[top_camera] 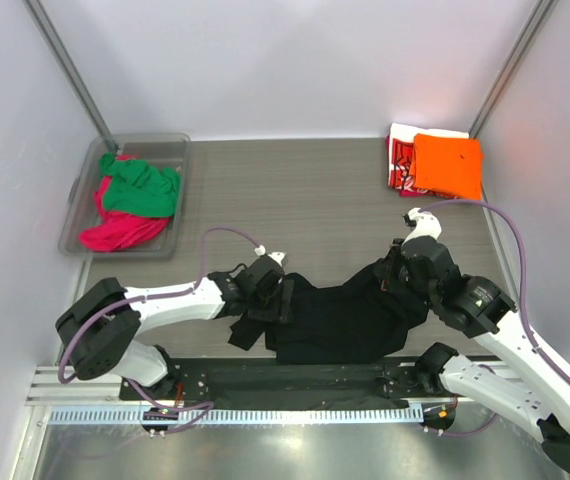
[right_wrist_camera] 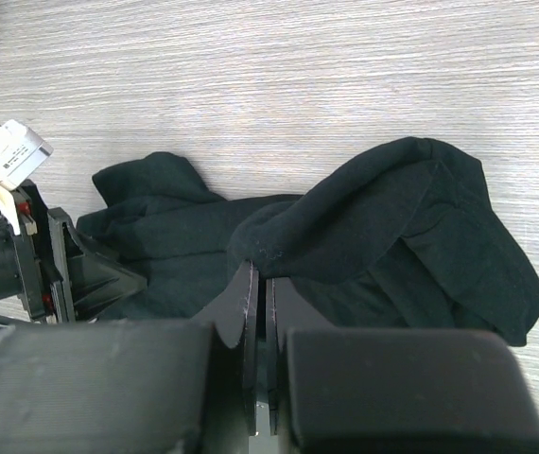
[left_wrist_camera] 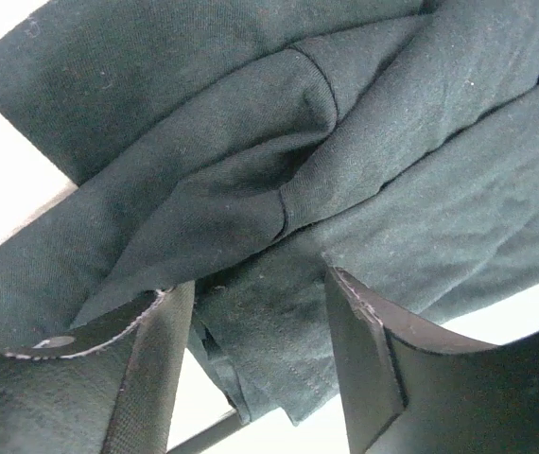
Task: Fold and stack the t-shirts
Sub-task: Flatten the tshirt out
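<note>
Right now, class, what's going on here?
Two arms are working the black t-shirt, bunched at the near edge. The right gripper is shut on a fold; the left gripper is open over the cloth. The orange shirt lies on the red-and-white shirt far right; the green shirt and magenta shirt sit in the bin.

Bare table (top_camera: 305, 190) lay open ahead of the left gripper (top_camera: 285, 300) and the right gripper (top_camera: 390, 278). The bunched black t-shirt (top_camera: 345, 320) filled the gap between them. The clear bin (top_camera: 170, 145) and the orange t-shirt (top_camera: 447, 165) stood well beyond.
</note>
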`<state>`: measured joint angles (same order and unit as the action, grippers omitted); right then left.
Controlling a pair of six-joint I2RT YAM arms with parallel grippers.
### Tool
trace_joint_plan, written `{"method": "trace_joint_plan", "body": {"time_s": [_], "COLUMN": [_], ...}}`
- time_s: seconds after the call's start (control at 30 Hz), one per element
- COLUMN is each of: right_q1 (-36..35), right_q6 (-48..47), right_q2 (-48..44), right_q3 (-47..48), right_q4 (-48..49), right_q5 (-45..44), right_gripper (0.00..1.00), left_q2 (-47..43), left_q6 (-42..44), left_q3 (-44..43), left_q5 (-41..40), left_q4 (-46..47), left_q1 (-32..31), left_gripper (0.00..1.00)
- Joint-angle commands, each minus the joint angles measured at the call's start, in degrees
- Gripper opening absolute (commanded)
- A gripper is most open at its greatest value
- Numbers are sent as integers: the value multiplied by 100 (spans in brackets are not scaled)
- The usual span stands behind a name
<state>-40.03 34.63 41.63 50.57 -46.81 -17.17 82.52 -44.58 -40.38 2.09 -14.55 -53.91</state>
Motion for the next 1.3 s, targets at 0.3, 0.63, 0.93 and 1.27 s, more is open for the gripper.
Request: {"method": "trace_joint_plan", "body": {"time_s": [0.3,0.63,0.93,1.27], "right_q1": [-5,-5,-5,-5], "right_q6": [35,44,-17,-1965], "right_q2": [109,56,-137,-568], "right_q3": [-38,-100,443,3537], "right_q4": [154,163,84,57], "right_q5": [-94,-111,-243,-437], "right_gripper": [1,1,1,1], "left_q2": [-271,-992,-1895,-2969], "left_q6": [143,-34,80,1442], "left_q3": [109,-583,-1550,-4687], "left_q5": [-279,-525,-1358,-3002], "left_q4": [-48,-1198,-2394,-4003], "left_q1": [-137,-181,-181,-172], "left_gripper": [43,12,0,0]}}
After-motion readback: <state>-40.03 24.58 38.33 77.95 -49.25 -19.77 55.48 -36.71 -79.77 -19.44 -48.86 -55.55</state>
